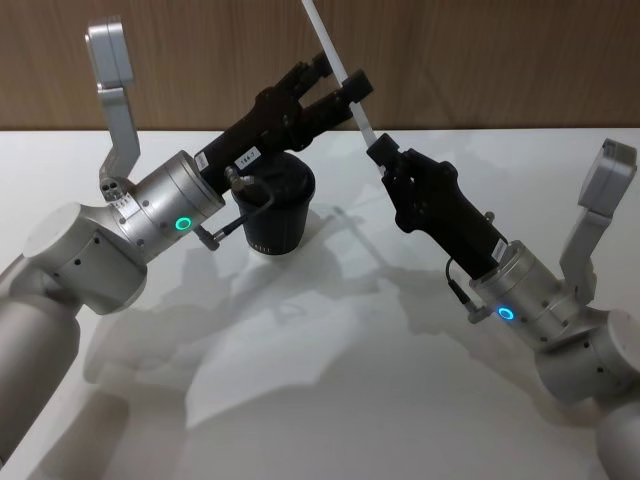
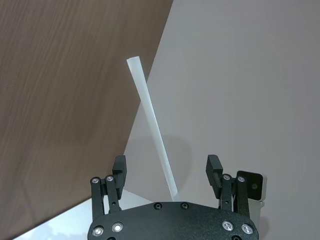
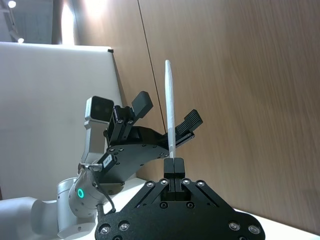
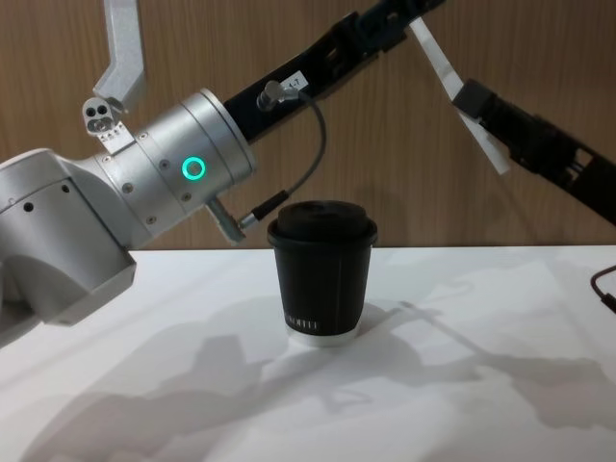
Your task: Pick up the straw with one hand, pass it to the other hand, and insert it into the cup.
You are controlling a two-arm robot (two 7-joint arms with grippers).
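Note:
The white straw point(image 1: 340, 68) slants up in the air above the table, its top leaving the head view. My right gripper point(image 1: 383, 152) is shut on its lower end, seen up close in the right wrist view with the gripper point(image 3: 174, 164) pinching the straw point(image 3: 170, 110). My left gripper point(image 1: 342, 78) is open, one finger on each side of the straw's middle. In the left wrist view the straw point(image 2: 150, 125) runs between the spread fingers point(image 2: 119, 167) without touching them. The black lidded cup point(image 4: 322, 279) stands upright on the table below, partly behind my left arm.
A white table point(image 1: 320, 380) carries the cup near its far edge. A brown wood-panel wall point(image 1: 480, 60) stands close behind. My left wrist's cable point(image 4: 313, 144) loops just above the cup's lid.

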